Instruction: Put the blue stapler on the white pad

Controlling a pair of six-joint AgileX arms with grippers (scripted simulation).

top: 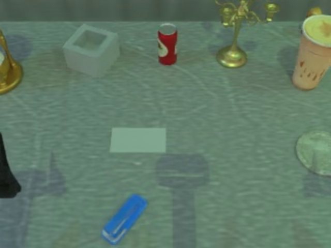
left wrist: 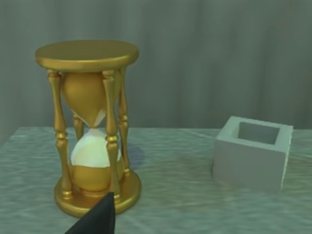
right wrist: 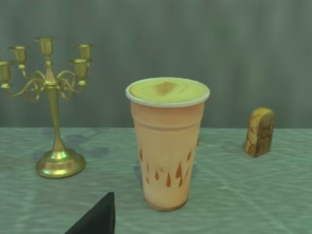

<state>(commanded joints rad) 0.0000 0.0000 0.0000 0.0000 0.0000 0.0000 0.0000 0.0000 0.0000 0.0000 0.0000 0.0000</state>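
Note:
The blue stapler lies slanted near the table's front edge, left of centre. The white pad rests flat in the middle of the table, a short way behind the stapler and apart from it. My left gripper shows as a dark shape at the table's left edge, far from both; its wrist view holds only a dark tip. My right gripper is out of the top view; a dark tip of it shows in the right wrist view. Neither wrist view shows the stapler or the pad.
At the back stand a hollow white cube box, a red can, a gold candelabra and a tall cup. A gold hourglass stands at far left, a round grey plate at right.

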